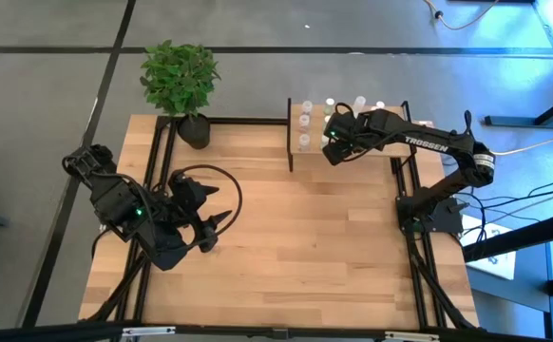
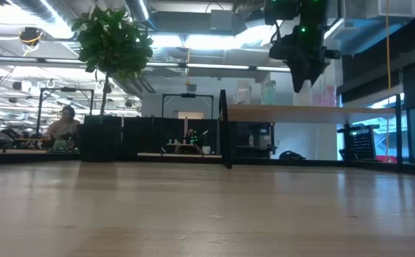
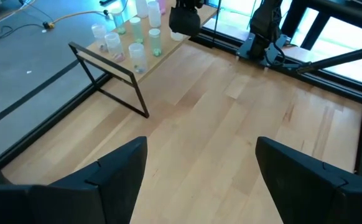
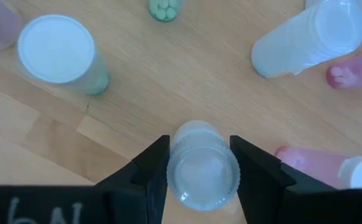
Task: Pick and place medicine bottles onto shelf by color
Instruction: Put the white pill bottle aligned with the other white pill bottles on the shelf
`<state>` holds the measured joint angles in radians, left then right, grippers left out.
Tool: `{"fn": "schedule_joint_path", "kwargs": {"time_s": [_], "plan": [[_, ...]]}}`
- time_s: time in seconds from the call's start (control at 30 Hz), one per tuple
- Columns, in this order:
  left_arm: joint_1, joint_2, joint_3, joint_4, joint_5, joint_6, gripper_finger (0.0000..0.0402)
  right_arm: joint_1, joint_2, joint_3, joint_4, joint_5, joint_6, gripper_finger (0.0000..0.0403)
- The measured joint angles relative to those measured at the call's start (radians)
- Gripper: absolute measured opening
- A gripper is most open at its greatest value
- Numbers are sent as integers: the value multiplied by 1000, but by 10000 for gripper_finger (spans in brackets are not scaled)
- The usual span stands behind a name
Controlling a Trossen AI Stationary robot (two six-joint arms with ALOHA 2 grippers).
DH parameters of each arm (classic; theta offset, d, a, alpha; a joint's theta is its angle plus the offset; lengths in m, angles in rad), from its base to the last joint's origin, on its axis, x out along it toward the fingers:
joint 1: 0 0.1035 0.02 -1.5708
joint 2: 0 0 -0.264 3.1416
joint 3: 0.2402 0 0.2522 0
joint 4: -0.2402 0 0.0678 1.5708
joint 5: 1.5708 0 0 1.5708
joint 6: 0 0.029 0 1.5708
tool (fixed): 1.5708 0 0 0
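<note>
My right gripper (image 4: 199, 163) hangs over the light-wood shelf (image 2: 293, 113) at the table's far right and is shut on a small translucent medicine bottle (image 4: 203, 171). Around it on the shelf stand other bottles: a white-capped one with a greenish body (image 4: 56, 50), a green one (image 4: 164, 9), a tilted whitish one (image 4: 305, 37) and pink ones (image 4: 355, 71). In the high view that gripper (image 1: 333, 142) sits beside the bottle rows (image 1: 305, 119). My left gripper (image 1: 215, 223) is open above the table's left side, far from the shelf, with nothing between its fingers (image 3: 112, 171). My right gripper pinches the bottle's round upper side wall (image 4: 173, 163) between its two fingers, coming from above and pointing steeply down. The bottle stands upright in the hold, top toward the camera. Whether its base rests on the shelf or hangs just above it, I cannot tell.
A potted plant (image 1: 180, 81) stands at the table's far left corner. Black shelf posts (image 1: 291, 133) rise at the shelf's left edge. The wide wooden tabletop (image 1: 314, 237) stretches between the two arms. A person sits in the room beyond the table (image 2: 63, 127).
</note>
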<state>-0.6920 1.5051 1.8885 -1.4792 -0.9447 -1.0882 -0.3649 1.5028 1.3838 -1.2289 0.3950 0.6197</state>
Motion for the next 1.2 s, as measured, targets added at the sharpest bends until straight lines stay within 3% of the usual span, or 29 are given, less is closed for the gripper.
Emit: {"fn": "schedule_joint_path", "kwargs": {"time_s": [0.47, 1.2], "plan": [[0, 0, 0, 1, 0, 0, 295, 0, 1, -1, -4, 18, 0, 198], [0, 0, 0, 1, 0, 0, 295, 2, -18, 8, -9, 41, -48, 202]]}}
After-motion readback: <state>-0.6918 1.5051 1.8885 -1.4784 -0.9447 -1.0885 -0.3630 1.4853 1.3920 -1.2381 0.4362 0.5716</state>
